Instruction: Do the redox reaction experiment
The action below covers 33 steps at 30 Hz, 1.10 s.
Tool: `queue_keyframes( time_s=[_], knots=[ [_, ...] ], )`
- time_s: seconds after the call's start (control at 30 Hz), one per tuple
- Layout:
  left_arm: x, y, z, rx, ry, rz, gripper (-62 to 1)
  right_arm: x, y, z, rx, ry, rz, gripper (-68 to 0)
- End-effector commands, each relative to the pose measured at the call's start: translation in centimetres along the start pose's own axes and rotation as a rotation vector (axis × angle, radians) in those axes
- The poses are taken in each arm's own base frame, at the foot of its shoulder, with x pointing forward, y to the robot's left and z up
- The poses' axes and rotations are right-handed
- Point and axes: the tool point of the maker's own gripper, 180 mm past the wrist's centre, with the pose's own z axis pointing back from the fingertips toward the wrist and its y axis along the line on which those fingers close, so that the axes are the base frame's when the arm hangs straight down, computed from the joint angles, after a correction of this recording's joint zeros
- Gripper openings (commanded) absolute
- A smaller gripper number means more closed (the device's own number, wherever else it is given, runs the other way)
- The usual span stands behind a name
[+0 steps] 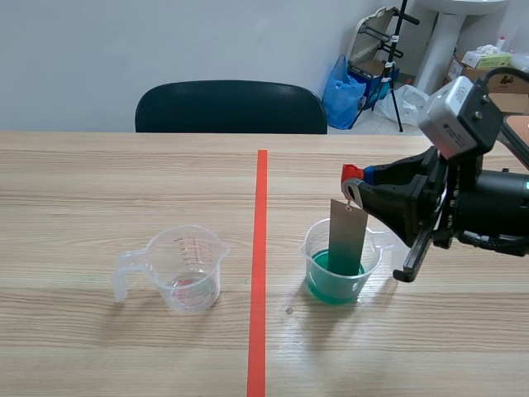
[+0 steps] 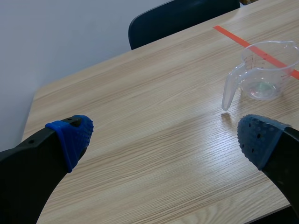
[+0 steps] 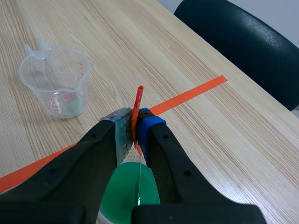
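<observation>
Right pincer clamps the red clip above the beaker so the strip hangs into its green liquid; left pincer waits wide open.

Bright, even, diffuse light fills every view. The tabletop carries a broad pale sheen just ahead of the left tool. Beyond that tool, the clear measuring cup casts only a faint, soft-edged shadow beneath its handle.
</observation>
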Motion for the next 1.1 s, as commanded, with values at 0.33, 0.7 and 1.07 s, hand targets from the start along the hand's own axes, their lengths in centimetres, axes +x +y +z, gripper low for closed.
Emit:
queue_keyframes(
  time_s=[0.33, 0.7, 1.07],
  knots=[
    [0.6, 0.3, 0.0, 0.01, -0.028, -0.005, 1.4, -0.6, -0.1, 0.2, 0.005, 0.034, 0.014, -66.9],
    [0.6, 0.3, 0.0, 0.01, -0.028, -0.005, 1.4, 0.4, -0.2, 0.6, 0.017, 0.013, 0.018, -66.9],
    [0.6, 0.3, 0.0, 0.01, -0.027, -0.004, 1.4, 3.5, -0.4, 1.6, 0.023, -0.043, 0.027, -66.9]
  ],
)
